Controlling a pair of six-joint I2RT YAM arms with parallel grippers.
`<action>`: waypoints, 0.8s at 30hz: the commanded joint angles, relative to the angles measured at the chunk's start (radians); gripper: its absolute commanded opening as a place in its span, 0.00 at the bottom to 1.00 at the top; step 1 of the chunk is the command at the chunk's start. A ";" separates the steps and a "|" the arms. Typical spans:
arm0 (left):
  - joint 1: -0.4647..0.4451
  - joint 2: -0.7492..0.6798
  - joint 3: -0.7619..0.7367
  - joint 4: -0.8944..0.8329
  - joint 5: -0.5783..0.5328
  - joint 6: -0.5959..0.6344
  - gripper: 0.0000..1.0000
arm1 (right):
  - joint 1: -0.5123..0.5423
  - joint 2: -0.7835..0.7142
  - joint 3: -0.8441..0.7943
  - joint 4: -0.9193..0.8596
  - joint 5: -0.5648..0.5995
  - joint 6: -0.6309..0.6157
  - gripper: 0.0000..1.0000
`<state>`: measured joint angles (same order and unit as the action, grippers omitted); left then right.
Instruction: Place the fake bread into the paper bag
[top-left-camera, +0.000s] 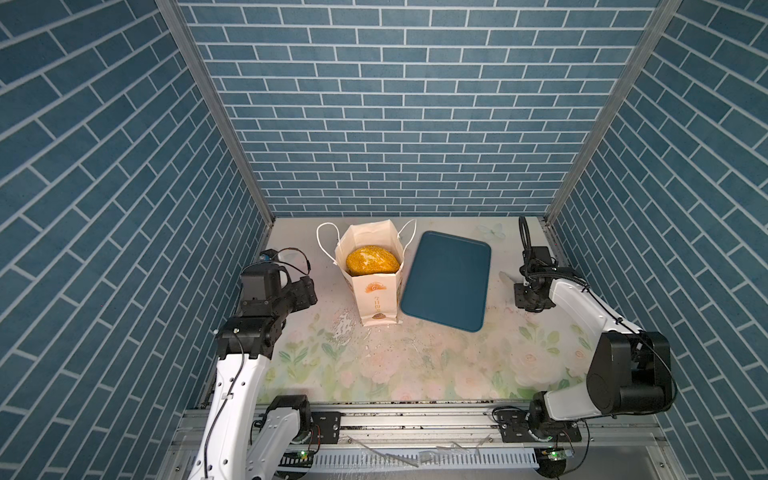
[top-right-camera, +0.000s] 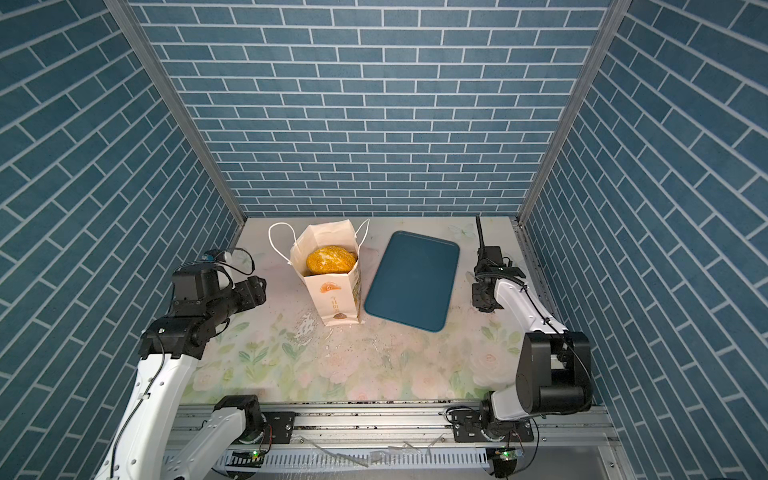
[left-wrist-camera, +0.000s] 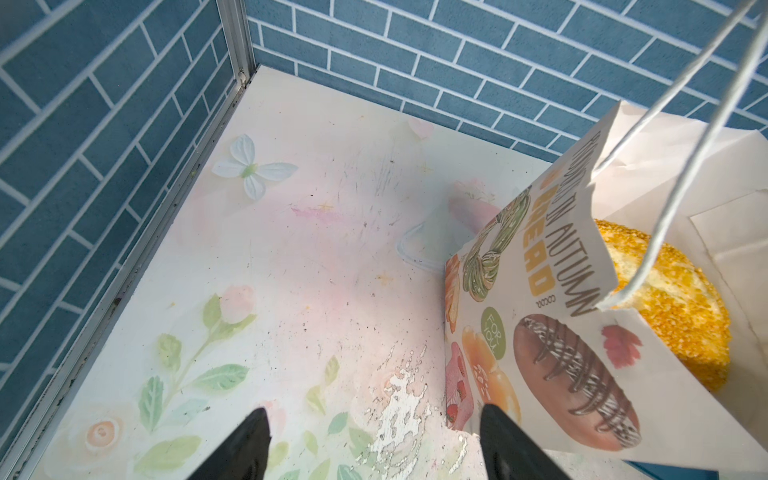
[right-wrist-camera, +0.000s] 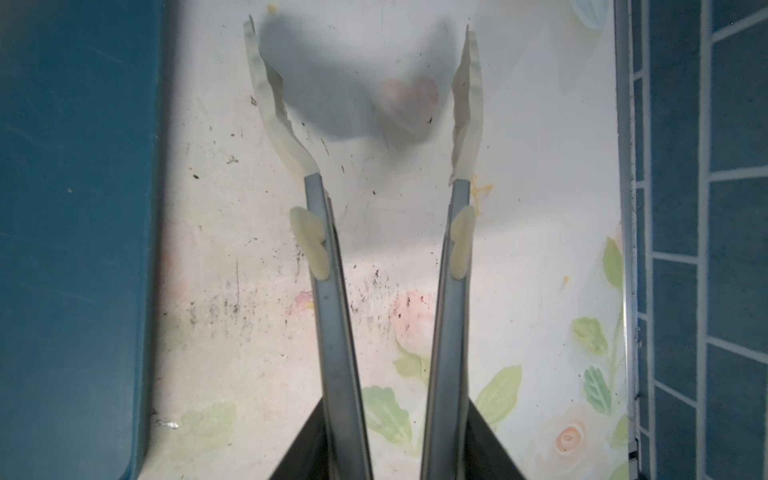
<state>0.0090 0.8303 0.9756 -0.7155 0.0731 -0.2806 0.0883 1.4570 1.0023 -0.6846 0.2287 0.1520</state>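
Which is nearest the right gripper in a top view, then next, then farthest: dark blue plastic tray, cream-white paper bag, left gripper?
1. Dark blue plastic tray: centre-right, just beside the right gripper, which grips metal tongs.
2. Cream-white paper bag: upright past the tray's far edge, golden loaf inside.
3. Left gripper: open, at far left, beyond the bag.

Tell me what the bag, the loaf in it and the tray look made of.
Paper bag: matte cream paper, creased folds, printed pictures. Fake bread: probably foam or plastic, grainy golden crust. Tray: likely plastic, smooth dark blue, rounded rim.
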 joint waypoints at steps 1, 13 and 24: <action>0.006 0.004 -0.018 0.025 0.012 -0.007 0.81 | -0.004 0.020 -0.029 0.043 -0.028 0.052 0.44; 0.006 0.010 -0.016 0.031 0.020 -0.006 0.81 | -0.014 0.095 -0.074 0.061 -0.114 0.120 0.45; 0.008 0.018 -0.025 0.046 0.019 0.008 0.81 | -0.015 0.096 -0.104 0.076 -0.117 0.134 0.49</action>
<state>0.0090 0.8455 0.9642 -0.6834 0.0914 -0.2829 0.0772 1.5723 0.8993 -0.6113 0.1196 0.2584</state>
